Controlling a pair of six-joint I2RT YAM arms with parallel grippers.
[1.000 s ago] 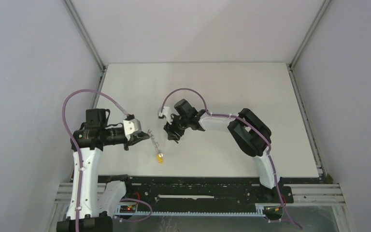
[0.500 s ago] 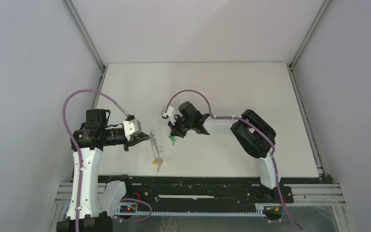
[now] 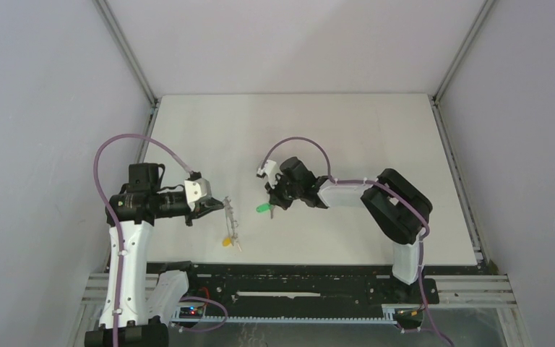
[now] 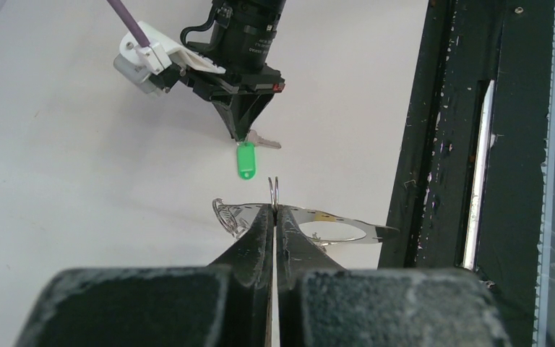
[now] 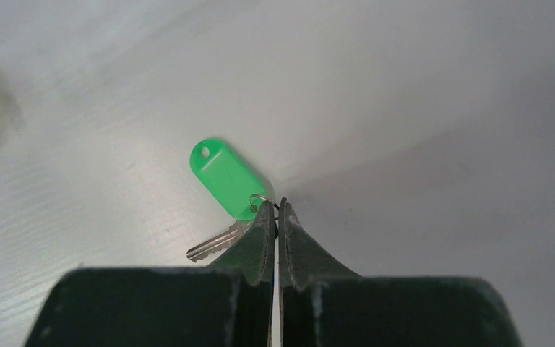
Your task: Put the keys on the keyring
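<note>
While flat, key (image 5: 221,176) at right gripper (image 5: 277,208).

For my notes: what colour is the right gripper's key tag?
The tag is green, best in right wrist view.

White table (image 3: 332,130); grey walls (image 3: 296,43); black rail (image 3: 296,278) along near edge.

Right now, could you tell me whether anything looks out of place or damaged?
Nothing stands out: the left fingers pinch the keyring, the right fingers hold the green key, and neither looks damaged.
</note>
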